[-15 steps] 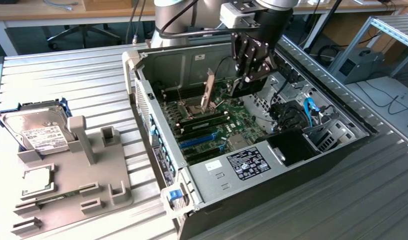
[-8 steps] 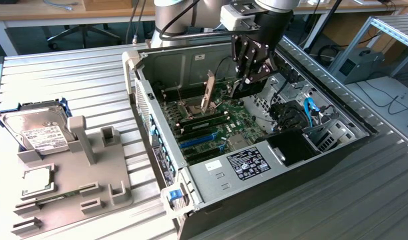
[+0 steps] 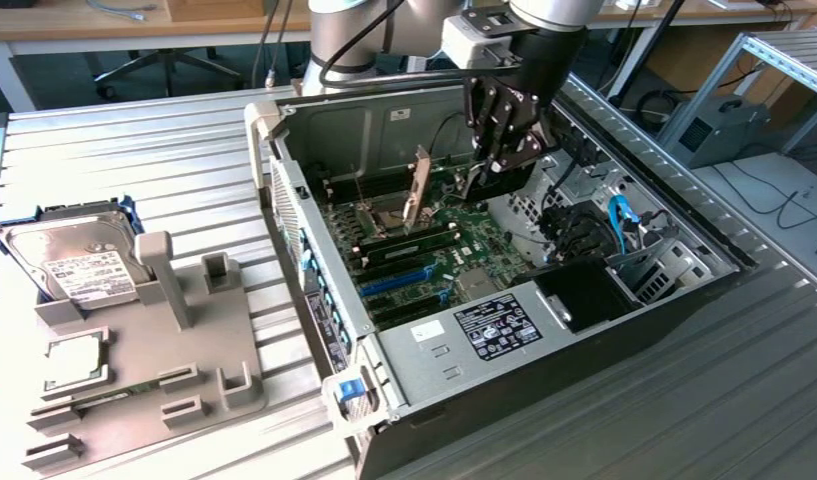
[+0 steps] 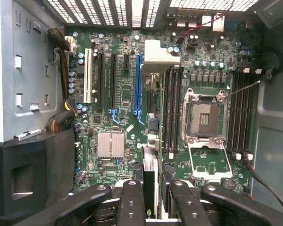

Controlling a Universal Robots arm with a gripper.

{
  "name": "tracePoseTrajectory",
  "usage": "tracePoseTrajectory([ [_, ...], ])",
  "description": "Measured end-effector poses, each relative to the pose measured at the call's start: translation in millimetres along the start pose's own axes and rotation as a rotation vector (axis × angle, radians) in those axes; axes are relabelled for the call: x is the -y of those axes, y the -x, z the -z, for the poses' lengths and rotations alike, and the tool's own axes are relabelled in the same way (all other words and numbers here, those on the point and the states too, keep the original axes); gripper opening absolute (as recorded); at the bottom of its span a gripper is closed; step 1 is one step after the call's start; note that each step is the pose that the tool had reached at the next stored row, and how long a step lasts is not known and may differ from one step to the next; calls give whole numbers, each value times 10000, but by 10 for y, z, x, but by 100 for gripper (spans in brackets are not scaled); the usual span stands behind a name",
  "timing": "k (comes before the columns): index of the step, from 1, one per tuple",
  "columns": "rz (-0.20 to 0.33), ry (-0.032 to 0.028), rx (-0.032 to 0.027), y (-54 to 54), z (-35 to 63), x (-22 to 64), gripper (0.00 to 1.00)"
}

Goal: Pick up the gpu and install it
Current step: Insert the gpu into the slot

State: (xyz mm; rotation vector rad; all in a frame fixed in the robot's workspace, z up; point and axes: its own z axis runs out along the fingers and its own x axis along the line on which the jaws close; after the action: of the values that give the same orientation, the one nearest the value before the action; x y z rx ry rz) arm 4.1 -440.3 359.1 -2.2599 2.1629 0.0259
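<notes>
- Ribbed metal table (image 3: 141, 150) carries an open computer case (image 3: 281, 200), and the arm reaches steeply down into it.
- Gripper (image 3: 499, 150) clamps the gpu (image 4: 150, 181) edge-on above the motherboard (image 4: 122, 117).
- Hard drive (image 3: 68, 260) rests on a grey fixture (image 3: 208, 350), well apart at the exterior view's left.
</notes>
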Motion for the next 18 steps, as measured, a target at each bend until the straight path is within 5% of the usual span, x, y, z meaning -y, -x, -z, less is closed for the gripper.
tracePoseTrajectory([
  [18, -1, 4, -94, -15, -45, -11, 26],
])
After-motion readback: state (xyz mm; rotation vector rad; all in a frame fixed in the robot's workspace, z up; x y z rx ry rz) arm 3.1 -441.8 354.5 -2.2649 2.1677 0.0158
